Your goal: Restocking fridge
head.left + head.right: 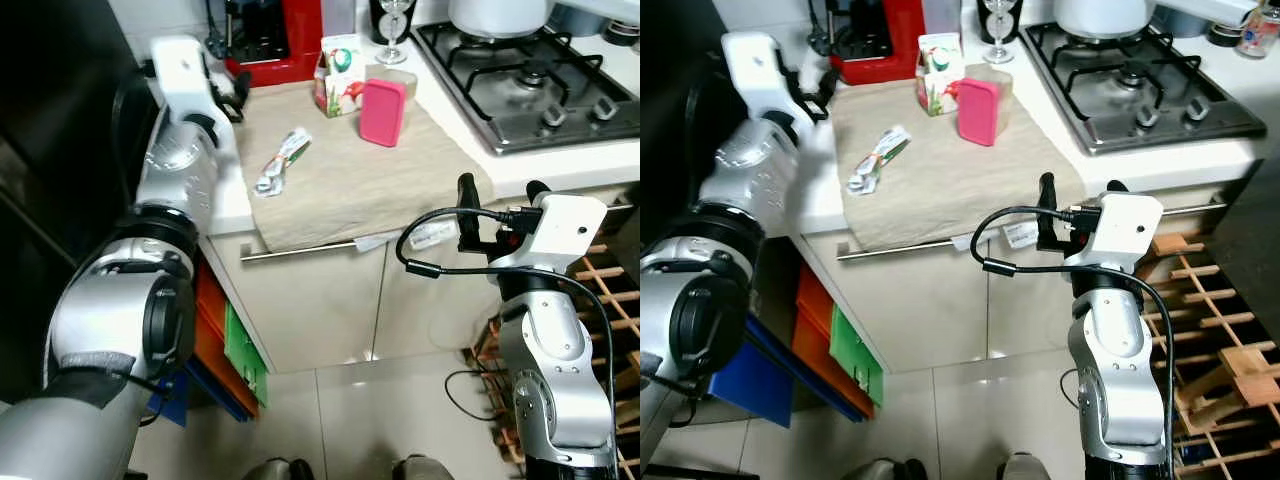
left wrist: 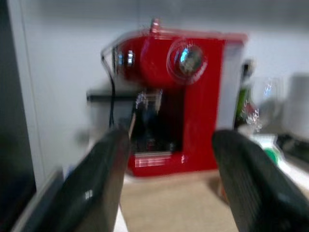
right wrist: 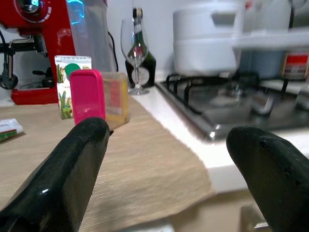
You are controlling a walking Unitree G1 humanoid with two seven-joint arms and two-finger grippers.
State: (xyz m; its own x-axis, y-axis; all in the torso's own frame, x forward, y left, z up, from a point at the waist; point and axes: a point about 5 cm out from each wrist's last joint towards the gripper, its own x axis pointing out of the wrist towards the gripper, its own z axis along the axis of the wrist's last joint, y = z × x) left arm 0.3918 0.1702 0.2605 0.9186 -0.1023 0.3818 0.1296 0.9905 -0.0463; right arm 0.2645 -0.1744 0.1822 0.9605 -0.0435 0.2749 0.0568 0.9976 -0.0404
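Pink-lidded container and juice carton stand touching on the desk's beige cloth.
My right jaws hang released at the near desk edge; my left jaws, released, face the red coffee machine far left.

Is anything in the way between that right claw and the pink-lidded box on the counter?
Nothing visible: only bare beige cloth lies between the open right tool and the pink-lidded box.

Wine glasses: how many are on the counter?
1. The wine glass stands at the back of the counter, between the red coffee machine and the stove; more may be hidden.
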